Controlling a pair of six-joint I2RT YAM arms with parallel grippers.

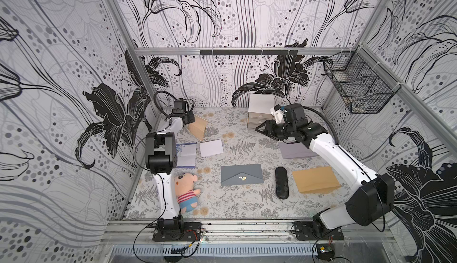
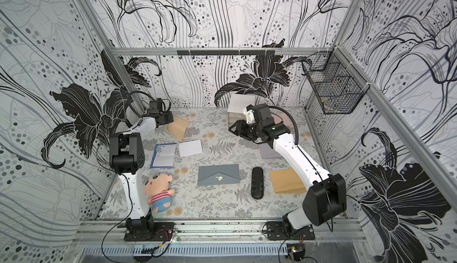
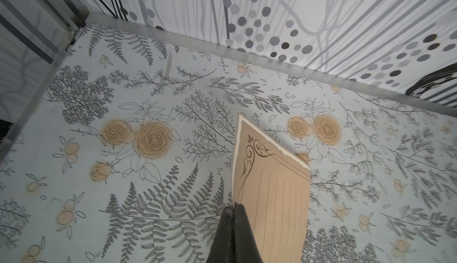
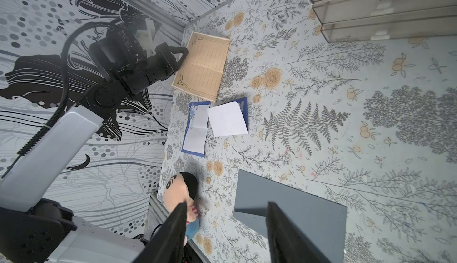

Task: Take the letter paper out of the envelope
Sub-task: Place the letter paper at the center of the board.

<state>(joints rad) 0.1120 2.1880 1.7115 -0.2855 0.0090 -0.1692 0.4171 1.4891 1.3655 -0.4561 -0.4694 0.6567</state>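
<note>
holding: your left gripper [image 3: 233,206] is clamped on one edge of the tan lined letter paper [image 3: 274,200], jaws pressed together with only the sheet between them.
letter paper: at the far left corner of the table [image 1: 235,200], outside every envelope, tilted up off the surface; you cannot tell whether its free edge touches down.
right gripper [image 1: 262,129]: jaws apart and empty, hanging over the far right part of the table, just in front of the drawer unit [image 1: 261,110].
envelopes: the grey envelope [image 1: 241,175] lies flap-shut near the middle of the front edge, the brown envelope [image 1: 316,180] near the right edge, and the lavender envelope [image 1: 294,150] partly under your right arm. which one this sheet belongs to cannot be told.
stage: the extraction looks done for this sheet; setting it down seems to be what remains.
risk, slip: you hold a thin edge only, so a quick swing could pull the sheet free or crease it along its folds.
risk, drop: let go while it is tilted and it may slide against the corner walls or drift onto the blue-bordered sheet [image 1: 186,154] and white sheet [image 1: 211,148] just beside it.
risk, corner: your left wrist is close to the walls, leaving little room to turn.
</note>
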